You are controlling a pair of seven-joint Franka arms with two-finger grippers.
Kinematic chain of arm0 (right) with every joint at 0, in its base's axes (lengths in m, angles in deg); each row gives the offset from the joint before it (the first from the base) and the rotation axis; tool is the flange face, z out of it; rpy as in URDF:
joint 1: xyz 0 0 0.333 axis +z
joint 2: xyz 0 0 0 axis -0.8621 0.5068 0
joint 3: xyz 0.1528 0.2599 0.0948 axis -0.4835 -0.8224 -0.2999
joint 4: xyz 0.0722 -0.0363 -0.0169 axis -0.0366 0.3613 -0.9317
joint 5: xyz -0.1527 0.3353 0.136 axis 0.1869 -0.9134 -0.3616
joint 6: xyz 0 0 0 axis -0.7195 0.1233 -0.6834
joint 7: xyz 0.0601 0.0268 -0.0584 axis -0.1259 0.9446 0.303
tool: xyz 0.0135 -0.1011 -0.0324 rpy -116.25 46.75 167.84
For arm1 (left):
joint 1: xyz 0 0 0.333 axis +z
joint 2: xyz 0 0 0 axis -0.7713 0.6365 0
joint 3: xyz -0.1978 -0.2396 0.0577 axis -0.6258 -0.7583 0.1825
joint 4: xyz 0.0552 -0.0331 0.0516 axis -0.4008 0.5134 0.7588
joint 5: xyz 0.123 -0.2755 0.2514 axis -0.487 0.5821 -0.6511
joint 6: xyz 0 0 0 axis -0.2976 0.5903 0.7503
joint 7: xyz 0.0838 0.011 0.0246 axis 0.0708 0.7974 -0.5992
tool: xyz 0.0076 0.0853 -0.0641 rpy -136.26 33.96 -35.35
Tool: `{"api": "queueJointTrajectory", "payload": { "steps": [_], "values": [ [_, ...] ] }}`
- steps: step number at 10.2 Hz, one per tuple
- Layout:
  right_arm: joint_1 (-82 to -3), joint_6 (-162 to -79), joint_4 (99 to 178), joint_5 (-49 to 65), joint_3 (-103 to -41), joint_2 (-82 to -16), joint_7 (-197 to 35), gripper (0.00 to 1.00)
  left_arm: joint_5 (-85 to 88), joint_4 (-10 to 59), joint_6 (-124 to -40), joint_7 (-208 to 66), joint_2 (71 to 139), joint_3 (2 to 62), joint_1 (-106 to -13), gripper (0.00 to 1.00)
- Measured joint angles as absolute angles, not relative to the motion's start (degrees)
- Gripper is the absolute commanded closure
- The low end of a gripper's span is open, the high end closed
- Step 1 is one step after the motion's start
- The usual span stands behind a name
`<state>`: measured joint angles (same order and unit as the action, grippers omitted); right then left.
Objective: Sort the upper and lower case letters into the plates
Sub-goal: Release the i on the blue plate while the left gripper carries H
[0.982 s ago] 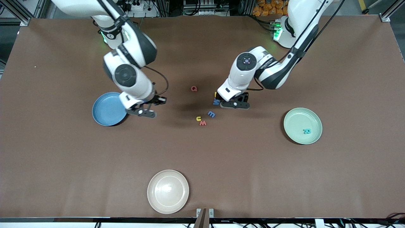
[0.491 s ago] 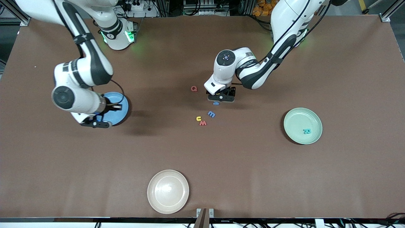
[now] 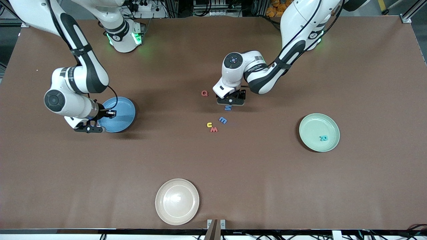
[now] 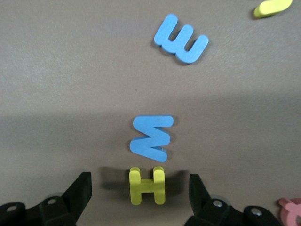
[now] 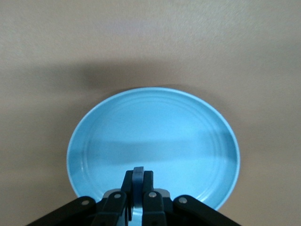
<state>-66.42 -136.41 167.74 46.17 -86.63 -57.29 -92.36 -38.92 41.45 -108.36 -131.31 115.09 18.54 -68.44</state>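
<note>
Both claws are busy, so I take the front view first: my left claw (image 3: 231,100) is low over the counter (image 3: 300,186) in the middle cluster, just beside the blue letter (image 3: 228,107), with the red Q (image 3: 204,93) near it toward the right arm's end, and another blue letter (image 3: 223,120), a yellow u (image 3: 209,125) and a red w (image 3: 214,129) nearer the camera. My right claw (image 3: 87,129) hangs at the rim of the sky blue plate (image 3: 121,115), its forearm bent down and outward from the base. The mint green plate (image 3: 319,132) already holds a teal R (image 3: 323,138); the cream plate (image 3: 177,201) sits apart, near the camera edge. From the left wrist, I see the fingers (image 4: 80,193) spread wide on either side of a yellow H (image 4: 147,185), not yet touching it, the wrist pointing straight down. The blue zigzag letter touches or nearly touches the H, and that is my worry: I judge that closing here could nudge it or pinch both, and thin foam may slip flat under the pads. From the right wrist, the fingers (image 5: 115,207) are pinched shut on a thin blue piece (image 5: 137,181), edge-on, which I take for a letter, poised over the plate's edge and not its middle. Released here, I reckon it could land on the rim and slide off onto the counter.
</note>
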Motion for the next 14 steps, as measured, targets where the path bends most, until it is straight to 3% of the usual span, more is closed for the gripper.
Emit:
{"api": "queueJointTrajectory", "payload": {
  "steps": [1, 2, 3, 4, 8, 10, 14],
  "values": [
    [-66.4, -137.27, 168.61, 46.17, -86.41, -57.29, -92.36, 0.27, -38.94, 41.41, -108.36, -131.37, 115.33, 18.56, -68.46, 0.31],
    [-66.4, -137.3, 168.72, 46.17, -86.19, -57.3, -92.36, 0.0, -38.95, 41.39, -108.36, -131.37, 115.43, 18.58, -68.46, 0.42],
    [-66.4, -137.3, 168.72, 46.17, -86.07, -57.3, -92.38, 0.0, -38.95, 41.37, -108.36, -131.38, 115.53, 18.6, -68.45, 0.66],
    [-66.4, -137.28, 168.72, 46.16, -86.02, -57.3, -92.39, 0.0, -38.95, 41.28, -108.49, -131.39, 115.59, 18.56, -68.46, 1.0],
    [-66.23, -130.06, 164.82, 45.35, -86.09, -58.04, -92.41, 0.0, -38.99, 40.13, -108.46, -131.54, 115.12, 18.76, -67.66, 1.0],
    [-64.93, -126.72, 161.71, 43.82, -86.33, -58.94, -92.4, 0.0, -39.0, 39.67, -107.55, -131.68, 111.69, 18.44, -65.17, 1.0],
    [-62.76, -126.65, 159.97, 40.52, -90.16, -59.97, -93.66, 0.0, -37.67, 39.57, -100.62, -131.33, 101.92, 10.66, -52.36, 1.0]
  ]
}}
